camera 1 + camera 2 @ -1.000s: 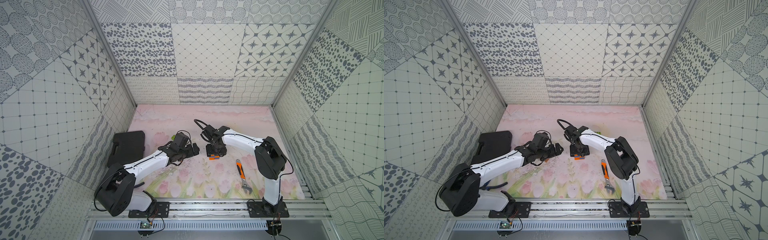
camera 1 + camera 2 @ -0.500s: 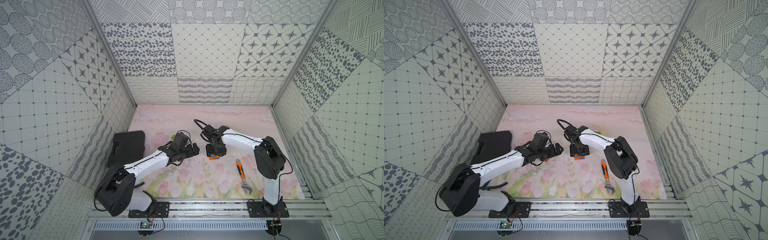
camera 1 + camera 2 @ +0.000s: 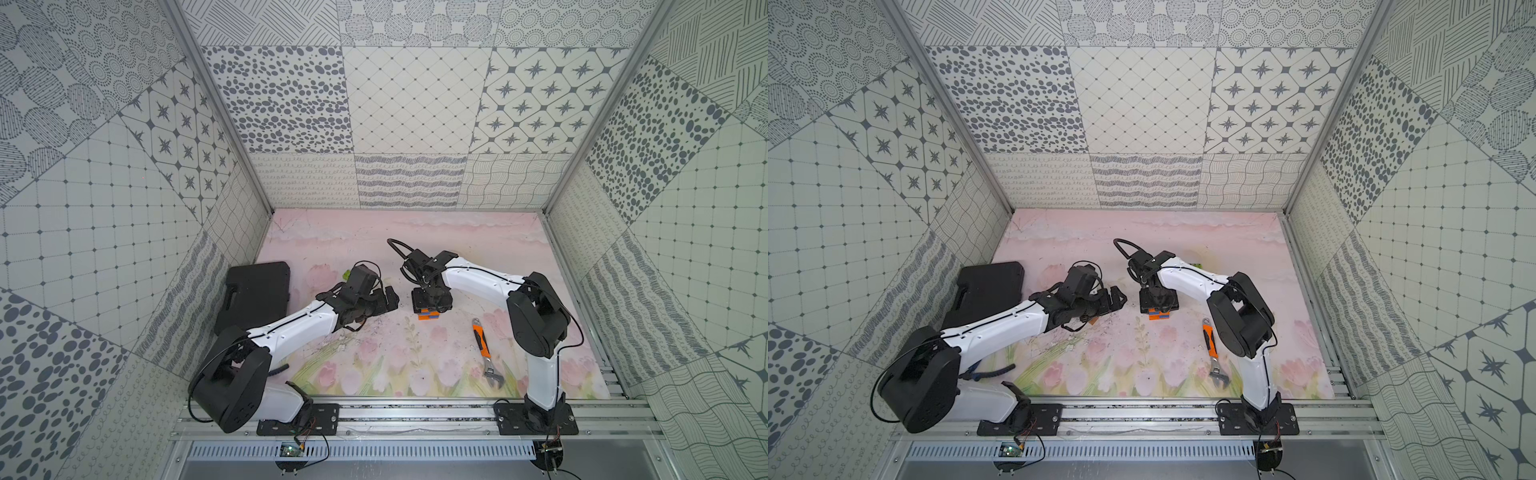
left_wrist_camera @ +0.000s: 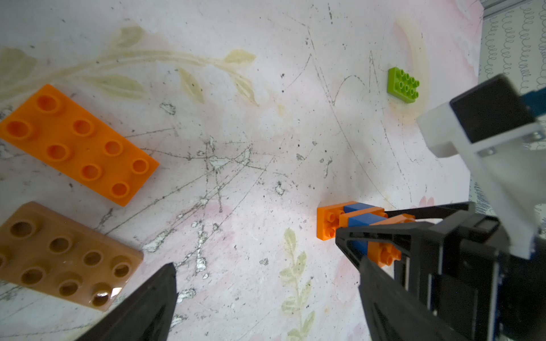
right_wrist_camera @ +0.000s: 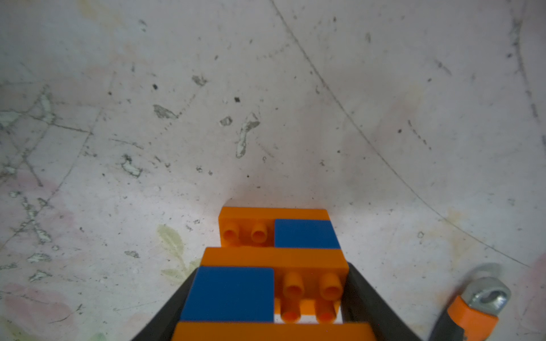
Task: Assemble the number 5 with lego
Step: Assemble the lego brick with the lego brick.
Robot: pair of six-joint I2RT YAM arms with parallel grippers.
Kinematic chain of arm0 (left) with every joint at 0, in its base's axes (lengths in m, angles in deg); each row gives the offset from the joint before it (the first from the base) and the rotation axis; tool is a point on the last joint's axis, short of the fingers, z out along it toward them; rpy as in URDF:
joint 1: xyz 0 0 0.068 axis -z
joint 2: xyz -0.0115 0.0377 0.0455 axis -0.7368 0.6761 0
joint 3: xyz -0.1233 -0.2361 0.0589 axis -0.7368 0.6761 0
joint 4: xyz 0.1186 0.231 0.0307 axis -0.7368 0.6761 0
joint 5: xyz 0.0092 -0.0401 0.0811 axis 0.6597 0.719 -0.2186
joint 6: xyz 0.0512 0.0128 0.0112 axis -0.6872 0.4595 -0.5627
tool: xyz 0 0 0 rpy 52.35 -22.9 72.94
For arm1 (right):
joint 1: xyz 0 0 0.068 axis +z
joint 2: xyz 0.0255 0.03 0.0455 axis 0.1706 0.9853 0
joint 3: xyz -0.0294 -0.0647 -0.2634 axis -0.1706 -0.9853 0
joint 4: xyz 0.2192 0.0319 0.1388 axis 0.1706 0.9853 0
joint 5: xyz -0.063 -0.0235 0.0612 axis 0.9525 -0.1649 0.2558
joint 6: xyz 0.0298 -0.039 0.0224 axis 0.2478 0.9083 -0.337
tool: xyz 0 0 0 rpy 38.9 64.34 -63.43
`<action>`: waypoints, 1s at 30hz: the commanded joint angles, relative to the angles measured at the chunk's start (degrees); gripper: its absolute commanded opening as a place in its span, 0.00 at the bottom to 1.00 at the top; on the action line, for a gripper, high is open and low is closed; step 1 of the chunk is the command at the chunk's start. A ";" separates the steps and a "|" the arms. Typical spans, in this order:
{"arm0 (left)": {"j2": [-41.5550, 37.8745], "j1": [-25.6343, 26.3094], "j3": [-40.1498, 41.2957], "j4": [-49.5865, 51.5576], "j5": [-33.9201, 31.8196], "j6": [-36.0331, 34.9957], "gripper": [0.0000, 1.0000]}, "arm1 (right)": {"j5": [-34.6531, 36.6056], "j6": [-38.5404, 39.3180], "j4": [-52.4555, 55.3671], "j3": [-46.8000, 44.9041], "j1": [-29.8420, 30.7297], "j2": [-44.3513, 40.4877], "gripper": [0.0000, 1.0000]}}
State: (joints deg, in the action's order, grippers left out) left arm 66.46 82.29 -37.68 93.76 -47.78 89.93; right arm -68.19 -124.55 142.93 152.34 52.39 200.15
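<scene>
Right tool (image 3: 1158,305) clamped on stacked orange-and-blue plastic lego bricks (image 3: 1159,314) resting on pink floral counter (image 3: 1183,365). Left tool (image 3: 1116,300) gapes beside. Orange-handled metal wrench (image 3: 1212,349) lies nearby.

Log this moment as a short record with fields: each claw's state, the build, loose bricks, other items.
left claw: open, empty, hovering over the mat
right claw: closed on the orange-and-blue lego stack, which stands upright on the mat
loose bricks: orange oblong brick, brown oblong brick, lime green brick, all flat on the mat, apart from the stack
other items: orange-handled wrench on the mat near the right arm; black case at the mat's left edge
</scene>
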 commanded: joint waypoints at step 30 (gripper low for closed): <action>-0.48 -0.04 -0.39 -0.21 -0.64 -0.30 0.99 | -3.43 -0.11 -3.01 -3.69 -0.64 4.00 0.66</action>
State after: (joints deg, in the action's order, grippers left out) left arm 66.44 82.29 -37.86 93.76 -47.78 89.93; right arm -68.78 -124.53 142.75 152.19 52.11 200.04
